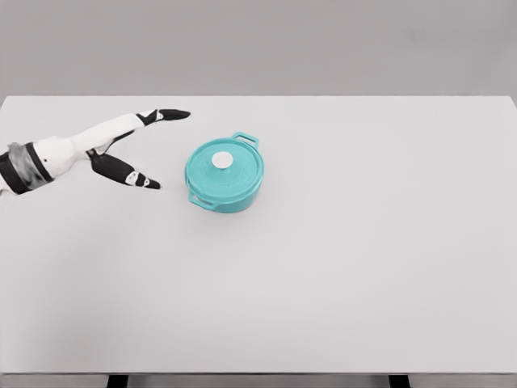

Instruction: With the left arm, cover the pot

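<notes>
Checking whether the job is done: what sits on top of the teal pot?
A teal lid with a white knob covers the pot. The pot's inside is hidden. The left hand is open, apart from it.

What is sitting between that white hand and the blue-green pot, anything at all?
Nothing visible. The left hand hovers open to the left of the pot, with only bare table in the gap. The lid already sits on the pot.
</notes>
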Controlling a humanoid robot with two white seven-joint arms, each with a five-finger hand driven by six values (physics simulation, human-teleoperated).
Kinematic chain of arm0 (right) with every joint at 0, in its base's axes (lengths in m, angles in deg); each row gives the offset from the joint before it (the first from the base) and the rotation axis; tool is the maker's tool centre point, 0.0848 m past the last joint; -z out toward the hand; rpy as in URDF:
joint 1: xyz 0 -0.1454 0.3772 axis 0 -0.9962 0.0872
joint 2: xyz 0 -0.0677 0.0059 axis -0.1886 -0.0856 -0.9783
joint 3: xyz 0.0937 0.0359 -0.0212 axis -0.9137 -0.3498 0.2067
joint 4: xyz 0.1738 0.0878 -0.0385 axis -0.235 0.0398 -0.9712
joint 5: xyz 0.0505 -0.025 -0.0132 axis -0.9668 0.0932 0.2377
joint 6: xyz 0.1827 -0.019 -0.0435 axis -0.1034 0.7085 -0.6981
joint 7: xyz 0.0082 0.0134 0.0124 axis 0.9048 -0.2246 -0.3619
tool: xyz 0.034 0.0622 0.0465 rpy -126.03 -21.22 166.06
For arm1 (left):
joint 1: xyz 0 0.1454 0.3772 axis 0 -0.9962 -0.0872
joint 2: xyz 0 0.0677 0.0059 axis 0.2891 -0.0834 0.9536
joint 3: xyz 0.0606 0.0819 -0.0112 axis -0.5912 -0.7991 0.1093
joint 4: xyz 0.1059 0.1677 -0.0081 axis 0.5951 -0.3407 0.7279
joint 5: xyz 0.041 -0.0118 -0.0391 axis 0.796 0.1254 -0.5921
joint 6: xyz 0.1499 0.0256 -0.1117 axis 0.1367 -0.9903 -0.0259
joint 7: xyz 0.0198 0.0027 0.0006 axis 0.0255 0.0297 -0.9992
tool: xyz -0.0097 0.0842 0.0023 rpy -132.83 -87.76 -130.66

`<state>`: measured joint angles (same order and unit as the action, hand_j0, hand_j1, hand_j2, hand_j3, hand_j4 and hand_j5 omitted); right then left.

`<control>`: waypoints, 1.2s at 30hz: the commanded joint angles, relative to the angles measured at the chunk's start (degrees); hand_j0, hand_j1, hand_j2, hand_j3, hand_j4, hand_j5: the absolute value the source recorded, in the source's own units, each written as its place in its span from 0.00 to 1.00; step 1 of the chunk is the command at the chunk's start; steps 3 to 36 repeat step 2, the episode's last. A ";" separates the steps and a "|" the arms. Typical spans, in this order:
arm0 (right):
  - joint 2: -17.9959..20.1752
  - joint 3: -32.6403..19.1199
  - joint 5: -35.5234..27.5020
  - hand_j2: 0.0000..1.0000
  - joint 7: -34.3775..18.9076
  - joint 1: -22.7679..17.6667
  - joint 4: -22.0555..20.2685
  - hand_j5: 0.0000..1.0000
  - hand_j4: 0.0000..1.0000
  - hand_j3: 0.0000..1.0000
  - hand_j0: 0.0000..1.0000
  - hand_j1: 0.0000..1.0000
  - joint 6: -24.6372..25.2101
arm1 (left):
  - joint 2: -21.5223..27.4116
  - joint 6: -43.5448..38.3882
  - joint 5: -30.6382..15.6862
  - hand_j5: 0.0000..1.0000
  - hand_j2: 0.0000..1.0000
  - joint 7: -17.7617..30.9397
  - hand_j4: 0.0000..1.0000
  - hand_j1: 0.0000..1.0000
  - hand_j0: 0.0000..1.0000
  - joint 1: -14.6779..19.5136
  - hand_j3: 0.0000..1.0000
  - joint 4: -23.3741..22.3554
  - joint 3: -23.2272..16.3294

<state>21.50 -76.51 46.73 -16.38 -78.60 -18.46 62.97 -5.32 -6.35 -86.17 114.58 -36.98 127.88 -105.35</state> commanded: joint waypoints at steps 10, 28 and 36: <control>0.00 -0.01 0.03 1.00 -0.02 0.00 0.00 1.00 1.00 1.00 1.00 1.00 -0.03 | 4.70 3.35 -2.05 1.00 1.00 -0.07 1.00 1.00 1.00 0.00 1.00 -0.18 -0.21; 0.00 -0.01 0.03 1.00 -0.02 0.00 0.00 1.00 1.00 1.00 1.00 1.00 -0.03 | 4.70 3.35 -2.05 1.00 1.00 -0.07 1.00 1.00 1.00 0.00 1.00 -0.18 -0.21; 0.00 -0.01 0.03 1.00 -0.02 0.00 0.00 1.00 1.00 1.00 1.00 1.00 -0.03 | 4.70 3.35 -2.05 1.00 1.00 -0.07 1.00 1.00 1.00 0.00 1.00 -0.18 -0.21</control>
